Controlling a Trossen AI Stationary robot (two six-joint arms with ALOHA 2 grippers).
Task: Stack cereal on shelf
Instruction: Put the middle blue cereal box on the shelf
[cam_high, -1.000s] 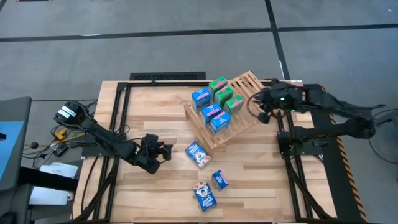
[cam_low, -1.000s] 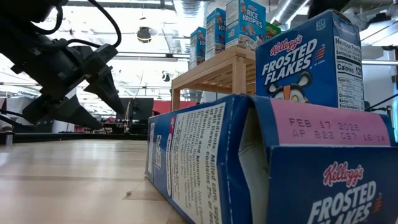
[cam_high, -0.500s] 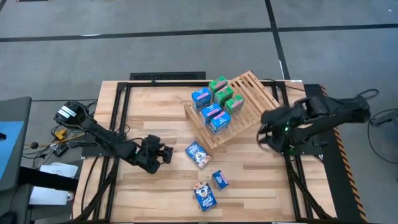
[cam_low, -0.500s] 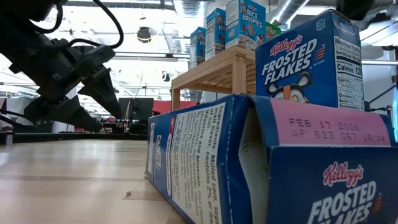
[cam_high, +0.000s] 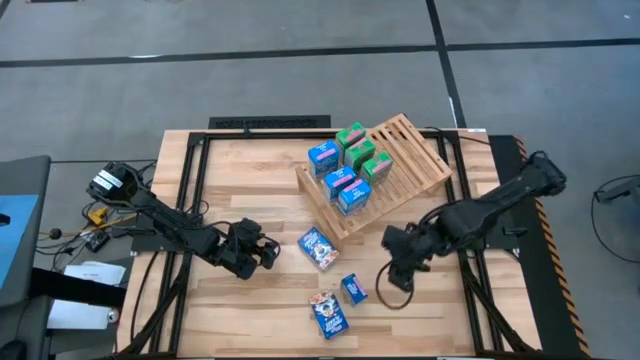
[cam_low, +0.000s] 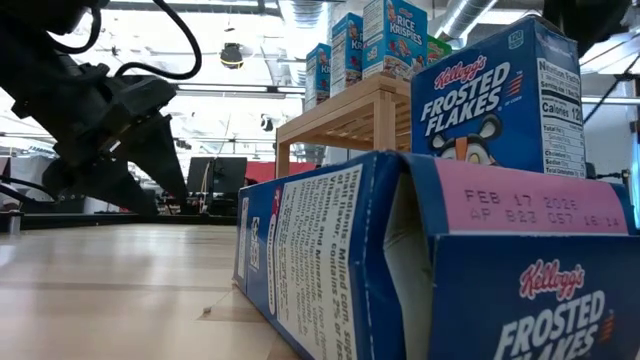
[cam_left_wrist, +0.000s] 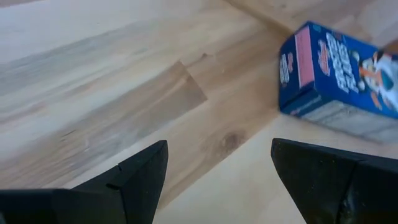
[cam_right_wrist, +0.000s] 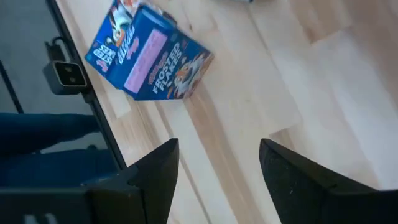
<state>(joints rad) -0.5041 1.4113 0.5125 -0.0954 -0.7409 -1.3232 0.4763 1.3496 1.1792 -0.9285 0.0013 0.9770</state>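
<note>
Two open end effectors over a table with loose cereal boxes and a part-filled shelf.

From the left, the left end effector (cam_high: 268, 250) sits low over the table (cam_high: 250, 180), fingers (cam_left_wrist: 140, 177) spread and empty, with a blue Frosted Flakes box (cam_high: 318, 247) lying just beyond it. Nearer the front edge are a larger blue box (cam_high: 329, 313) and a small blue box (cam_high: 353, 289), the first flat and the second upright on the planks. Behind them the tilted slatted shelf (cam_high: 410, 160) carries three blue boxes (cam_high: 340, 185) and three green boxes (cam_high: 362, 150) on its left half. Further right, the right end effector (cam_high: 392, 275) hovers near the small blue box, its fingers (cam_right_wrist: 155, 171) spread apart, gripping nothing.
</note>
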